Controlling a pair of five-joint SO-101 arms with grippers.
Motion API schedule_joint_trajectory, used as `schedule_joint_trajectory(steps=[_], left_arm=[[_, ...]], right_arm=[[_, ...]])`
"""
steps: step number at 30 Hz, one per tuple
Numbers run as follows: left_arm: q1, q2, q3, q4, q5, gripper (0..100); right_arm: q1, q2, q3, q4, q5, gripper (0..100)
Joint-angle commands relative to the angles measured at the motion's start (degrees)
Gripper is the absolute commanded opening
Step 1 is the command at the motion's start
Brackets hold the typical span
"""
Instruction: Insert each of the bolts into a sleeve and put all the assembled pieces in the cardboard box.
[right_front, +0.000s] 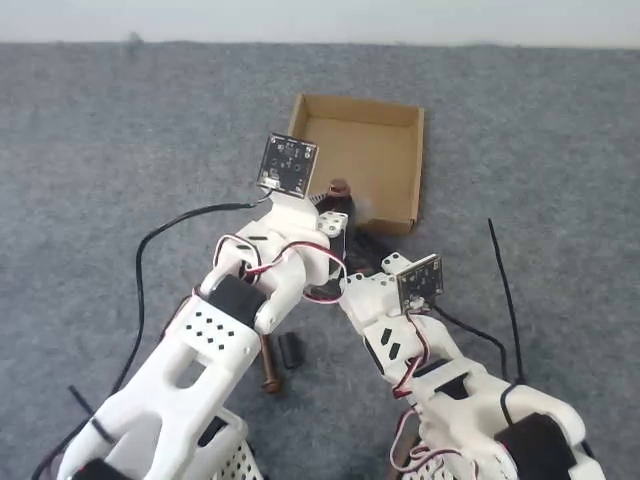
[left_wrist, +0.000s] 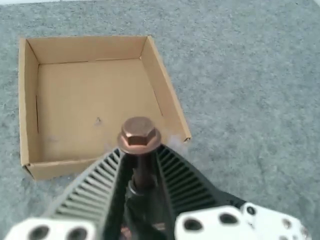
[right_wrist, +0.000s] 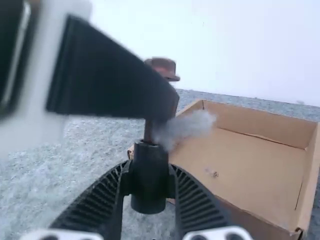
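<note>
Coppery bolt, probably stiff and slick, is clamped by its shank in the left hand; right hand grips the black sleeve; cardboard box at twelve o'clock.

White plastic arms, black ribbed fingers, red and black cables

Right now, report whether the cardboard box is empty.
Empty: in the left wrist view the cardboard box shows only a small mark on its floor.
</note>
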Motion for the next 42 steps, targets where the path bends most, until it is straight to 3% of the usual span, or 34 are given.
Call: schedule_joint_trajectory(steps=[1, 8, 17, 25, 42], left_arm=[[0.2, 0.1, 1.4, -0.3, -3.3, 1], [3.9, 0.1, 4.6, -1.0, -6.9, 1], [1.8, 0.1, 8.2, -13.0, -6.9, 1], [1.9, 0.1, 8.1, -10.6, -3.7, 14], [2.1, -0.1, 7.0, -9.5, -2.8, 15]], right_arm=[[1.9, -2.9, 1.0, 0.1, 1.1, 0.6], [1.9, -2.9, 1.0, 0.1, 1.1, 0.6], [2.2, -2.9, 1.0, 0.1, 1.2, 0.6], [2.2, -2.9, 1.0, 0.1, 1.2, 0.6], [2.2, -2.9, 1.0, 0.1, 1.1, 0.6]])
